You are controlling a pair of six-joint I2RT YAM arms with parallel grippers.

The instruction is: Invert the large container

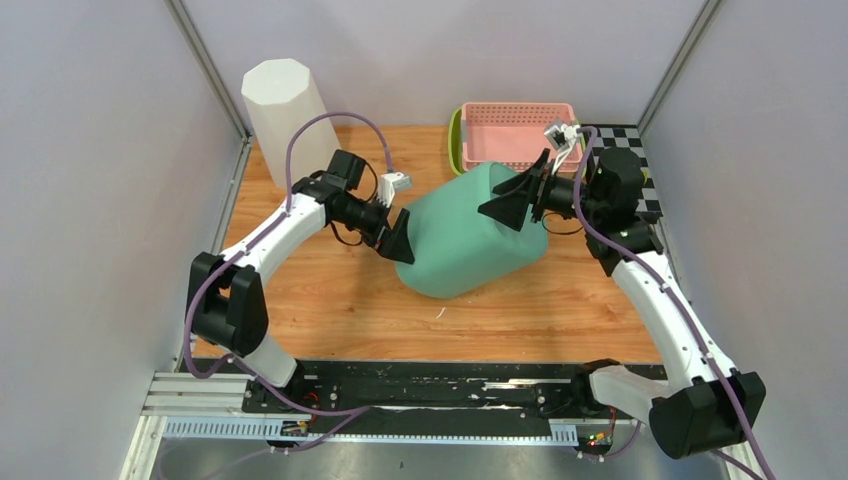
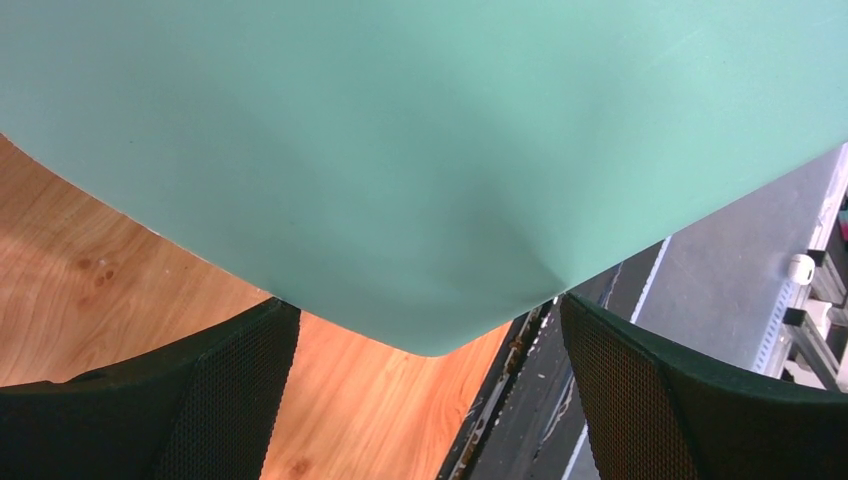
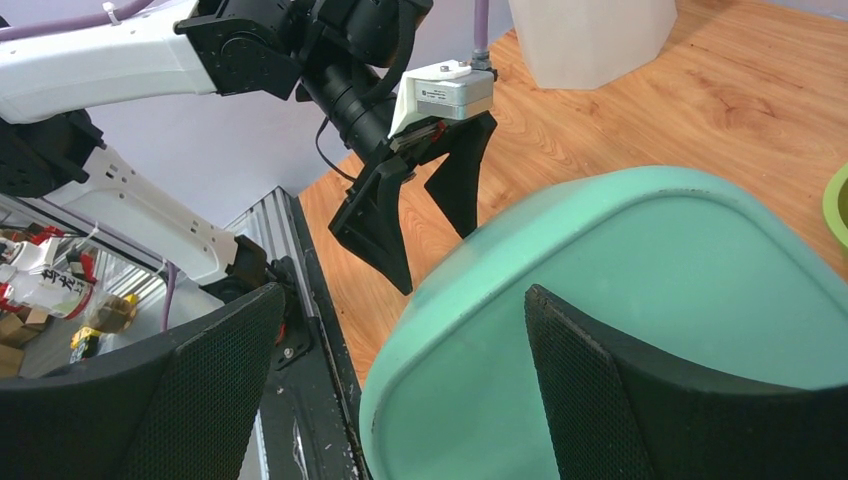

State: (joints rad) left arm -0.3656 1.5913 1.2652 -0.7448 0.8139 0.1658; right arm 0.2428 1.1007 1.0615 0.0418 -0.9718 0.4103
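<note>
Wide-open left tool (image 1: 400, 238) and right tool (image 1: 522, 190), neither gripping, flank the green container (image 1: 470, 240) I see tilted on the counter (image 1: 330, 300).

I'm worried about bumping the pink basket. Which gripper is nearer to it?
Right. The right gripper sits at the green container's far end, just in front of the pink basket. The left gripper is at the container's opposite side, farther away.
</note>
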